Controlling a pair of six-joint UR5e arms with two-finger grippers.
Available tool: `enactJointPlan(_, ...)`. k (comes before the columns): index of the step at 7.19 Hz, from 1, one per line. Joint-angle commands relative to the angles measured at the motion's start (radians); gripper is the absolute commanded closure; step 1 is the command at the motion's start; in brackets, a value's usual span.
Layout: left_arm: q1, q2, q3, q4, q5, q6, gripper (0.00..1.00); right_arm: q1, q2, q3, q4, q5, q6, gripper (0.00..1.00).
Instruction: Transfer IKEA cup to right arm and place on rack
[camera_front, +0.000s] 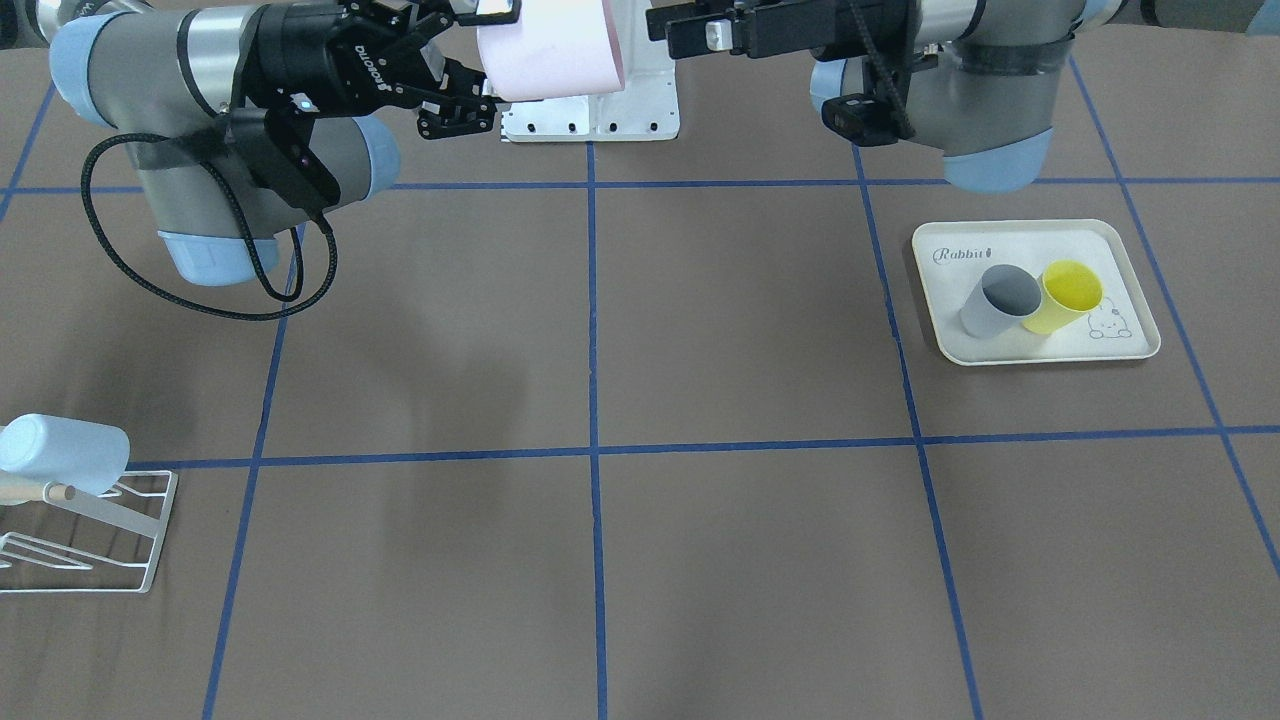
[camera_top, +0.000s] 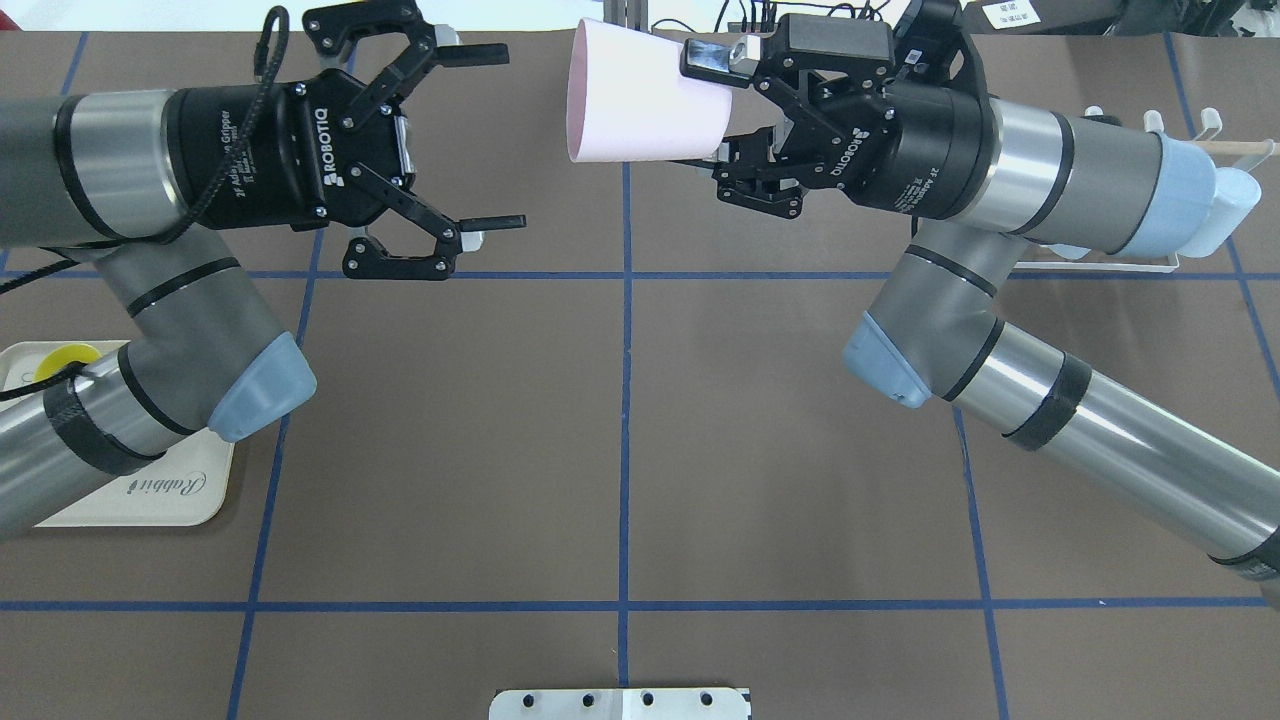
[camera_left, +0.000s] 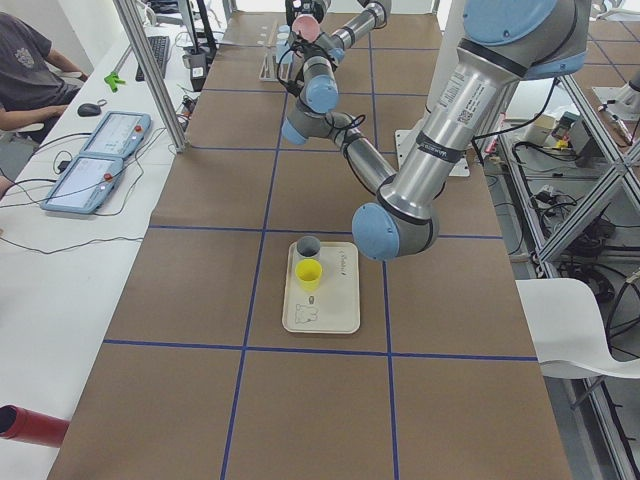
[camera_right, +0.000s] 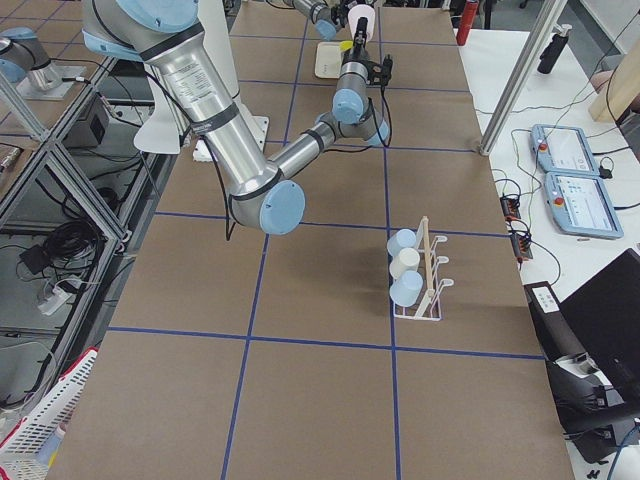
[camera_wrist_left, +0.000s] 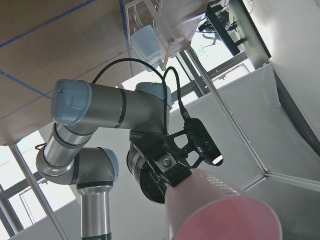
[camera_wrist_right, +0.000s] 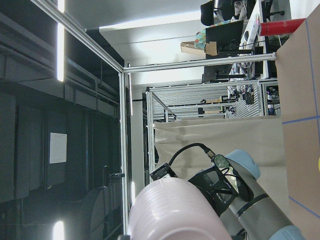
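Note:
The IKEA cup (camera_top: 640, 100) is pale pink and lies sideways in the air, with its mouth toward my left gripper. My right gripper (camera_top: 725, 105) is shut on its base end; in the front-facing view the gripper (camera_front: 490, 60) and the cup (camera_front: 550, 50) are at the top. My left gripper (camera_top: 490, 140) is open and empty, a short gap from the cup's rim. The white wire rack (camera_front: 100, 540) carries a pale-blue cup (camera_front: 65, 455). In the overhead view the rack (camera_top: 1200, 125) is mostly hidden behind my right arm.
A cream rabbit-print tray (camera_front: 1040, 355) holds a grey cup (camera_front: 1000, 300) and a yellow cup (camera_front: 1065, 295), below my left arm's elbow. In the exterior right view the rack (camera_right: 432, 275) carries three cups. The white robot base plate (camera_front: 590, 125) is at the table's far edge.

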Motion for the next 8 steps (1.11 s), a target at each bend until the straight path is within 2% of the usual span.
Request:
enactJointPlan(1,-0.054,0.060,0.002,0.021,-0.064,0.174,0.00,0.026,-0.013,-0.029,-0.048,0.008,-0.104,0.60)
enactJointPlan(3,-0.117,0.060,-0.001,0.253,-0.246,0.496,0.00,0.023,-0.032,-0.040,-0.234,0.030,-0.313,0.60)
enactJointPlan(4,-0.170,0.062,0.000,0.338,-0.293,0.608,0.00,0.040,-0.033,-0.040,-0.317,0.046,-0.362,0.60)
enactJointPlan(6,-0.258,0.092,-0.001,0.519,-0.351,0.834,0.00,0.112,-0.033,-0.028,-0.545,0.153,-0.559,0.61)
enactJointPlan(7,-0.301,0.130,-0.003,0.551,-0.391,0.920,0.00,0.191,-0.032,-0.025,-0.638,0.229,-0.584,0.61)
enactJointPlan(8,-0.315,0.170,-0.003,0.562,-0.393,0.991,0.00,0.251,-0.038,-0.020,-0.712,0.300,-0.663,0.61)
